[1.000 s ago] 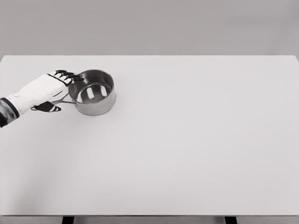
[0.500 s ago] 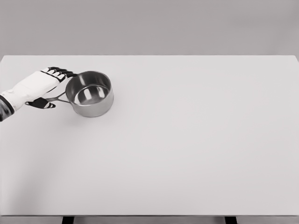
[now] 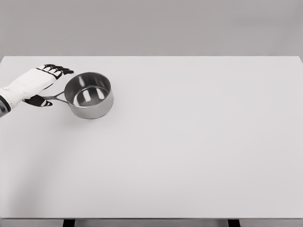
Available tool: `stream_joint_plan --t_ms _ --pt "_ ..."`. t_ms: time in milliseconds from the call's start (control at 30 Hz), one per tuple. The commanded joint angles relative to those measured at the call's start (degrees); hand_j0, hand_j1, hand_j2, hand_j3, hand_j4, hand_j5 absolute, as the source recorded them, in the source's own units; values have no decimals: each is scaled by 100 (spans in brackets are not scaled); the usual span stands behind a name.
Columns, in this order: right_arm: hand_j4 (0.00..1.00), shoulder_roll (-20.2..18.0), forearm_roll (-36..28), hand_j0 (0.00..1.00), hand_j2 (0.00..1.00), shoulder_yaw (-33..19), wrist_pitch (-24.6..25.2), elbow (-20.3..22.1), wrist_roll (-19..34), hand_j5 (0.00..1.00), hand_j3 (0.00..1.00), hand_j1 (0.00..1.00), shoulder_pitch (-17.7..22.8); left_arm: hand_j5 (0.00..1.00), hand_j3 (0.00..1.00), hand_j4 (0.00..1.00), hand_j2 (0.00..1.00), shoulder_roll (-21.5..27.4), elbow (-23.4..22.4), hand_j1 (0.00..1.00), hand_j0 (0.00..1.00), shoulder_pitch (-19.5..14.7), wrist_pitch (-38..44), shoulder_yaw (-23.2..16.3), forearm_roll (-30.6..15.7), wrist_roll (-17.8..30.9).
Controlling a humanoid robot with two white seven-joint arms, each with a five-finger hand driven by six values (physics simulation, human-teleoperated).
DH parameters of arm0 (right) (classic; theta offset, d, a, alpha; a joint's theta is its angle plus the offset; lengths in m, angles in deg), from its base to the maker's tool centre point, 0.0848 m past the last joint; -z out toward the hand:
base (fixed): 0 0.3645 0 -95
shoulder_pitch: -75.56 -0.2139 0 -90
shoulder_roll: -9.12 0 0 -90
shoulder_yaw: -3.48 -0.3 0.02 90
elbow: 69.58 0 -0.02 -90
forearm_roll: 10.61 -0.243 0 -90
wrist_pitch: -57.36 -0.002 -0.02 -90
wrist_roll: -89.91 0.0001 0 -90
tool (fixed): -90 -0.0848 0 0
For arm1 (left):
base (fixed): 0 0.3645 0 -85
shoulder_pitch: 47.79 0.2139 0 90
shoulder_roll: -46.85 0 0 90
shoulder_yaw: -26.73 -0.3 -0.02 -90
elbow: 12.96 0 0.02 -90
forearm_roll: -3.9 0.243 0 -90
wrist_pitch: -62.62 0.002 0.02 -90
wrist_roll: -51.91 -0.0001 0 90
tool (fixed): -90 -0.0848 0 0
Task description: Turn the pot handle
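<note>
A steel pot [image 3: 88,94] stands on the white table [image 3: 189,151] at the far left, its thin handle [image 3: 56,98] pointing left. My left hand [image 3: 46,86] comes in from the left edge and lies over the handle's outer end. Its dark fingertips [image 3: 59,71] stretch out flat, just short of the pot's rim. The thumb [image 3: 38,100] sits on the near side of the handle, which runs between thumb and fingers. The fingers are not curled round it. No right arm shows.
The table's far edge [image 3: 151,56] runs just behind the hand and pot. The near edge [image 3: 151,218] lies along the bottom of the picture.
My left hand has drawn back to the left, its fingertips leaving the pot's rim. The pot has slid a little left, and its handle has swung from down-left to nearly straight left.
</note>
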Motion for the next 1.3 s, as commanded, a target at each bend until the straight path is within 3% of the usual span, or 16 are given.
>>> stream_joint_plan --t_ms 0,1267 --pt "100 0 1 100 100 0 0 0 1 100 100 100 0 100 100 100 100 6 -59 100 100 -9 36 4 -28 -4" --pt "100 0 1 100 100 0 0 0 1 100 100 100 0 100 100 100 100 -3 -507 100 100 -369 36 -32 -28 -30"
